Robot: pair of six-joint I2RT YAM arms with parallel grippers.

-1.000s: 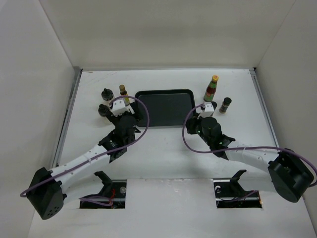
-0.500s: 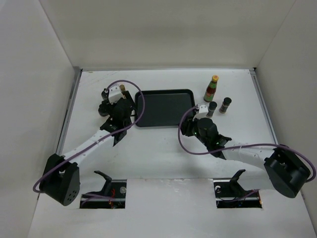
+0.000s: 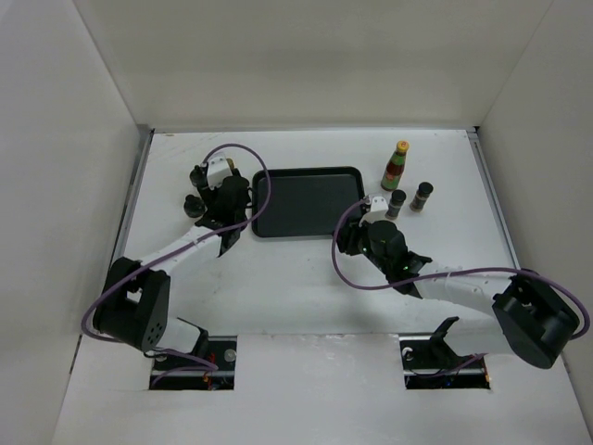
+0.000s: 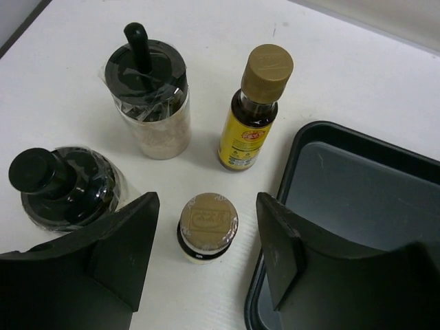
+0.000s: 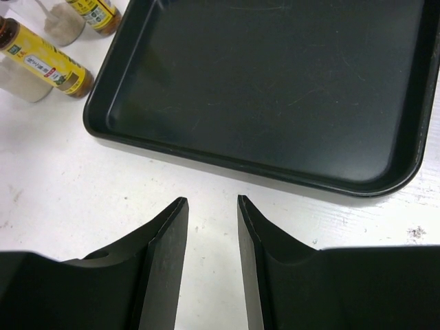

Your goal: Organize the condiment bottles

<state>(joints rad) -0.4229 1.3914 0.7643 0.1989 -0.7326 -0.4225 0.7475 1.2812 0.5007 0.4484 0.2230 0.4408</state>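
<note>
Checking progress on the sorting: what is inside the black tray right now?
Nothing seen: the tray floor is bare. Overhead, a purple cable covers part of its left rim.

1. The white table [image 3: 306, 287] carries a black tray [image 3: 306, 199] at its far middle.
2. Left of the tray stand two pale black-capped jars [image 4: 155, 96] and two yellow-labelled bottles [image 4: 253, 117].
3. Right of it stand a red bottle [image 3: 396, 169] and two dark jars [image 3: 422, 196].
</note>
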